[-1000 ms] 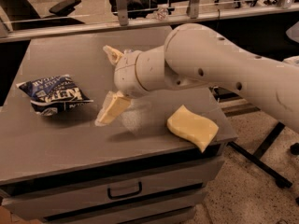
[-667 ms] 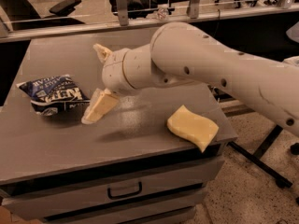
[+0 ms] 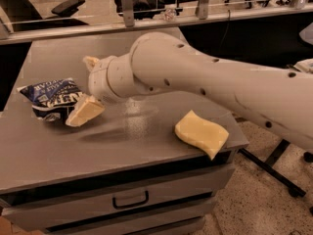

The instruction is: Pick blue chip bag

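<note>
gripper [image 3: 79, 91] | we see it spread at right end of blue chip bag [image 3: 49, 97]; sponge [image 3: 201, 133] right, on surface [image 3: 122, 146] near edge

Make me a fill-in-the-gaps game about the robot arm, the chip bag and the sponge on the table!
1. The robot's two-finger tool is right beside the crinkly dark-blue foil chip bag, and its fingers are ___.
2. The wavy sponge on the grey table is ___ in colour.
3. Of the chip bag and the sponge, the tool is nearer the ___.

Missing words: open; yellow; chip bag.
</note>
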Robot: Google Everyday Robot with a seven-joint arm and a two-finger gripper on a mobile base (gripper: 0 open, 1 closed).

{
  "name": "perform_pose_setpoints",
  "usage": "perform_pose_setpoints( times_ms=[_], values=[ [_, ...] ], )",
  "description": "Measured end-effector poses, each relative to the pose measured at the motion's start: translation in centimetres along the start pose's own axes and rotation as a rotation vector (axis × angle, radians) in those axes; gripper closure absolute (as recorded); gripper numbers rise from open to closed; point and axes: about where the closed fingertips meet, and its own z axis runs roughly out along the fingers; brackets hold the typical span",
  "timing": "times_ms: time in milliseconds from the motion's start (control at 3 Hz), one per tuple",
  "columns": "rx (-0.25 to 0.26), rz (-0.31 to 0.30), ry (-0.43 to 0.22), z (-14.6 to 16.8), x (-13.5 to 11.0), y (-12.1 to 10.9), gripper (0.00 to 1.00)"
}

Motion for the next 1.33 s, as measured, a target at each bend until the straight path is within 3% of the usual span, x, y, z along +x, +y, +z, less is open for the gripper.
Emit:
perform_pose_setpoints(
  times_ms=[667,1000,1333],
  values=[
    [-0.026,0.024,0.01,2.5,-0.1,1.0,0.62],
    [0.005,0.056,-0.032,2.1,-0.5,-0.1,0.86],
    [0.074,0.13,-0.116,1.4,-0.2,-2.0,1.0]
  ],
)
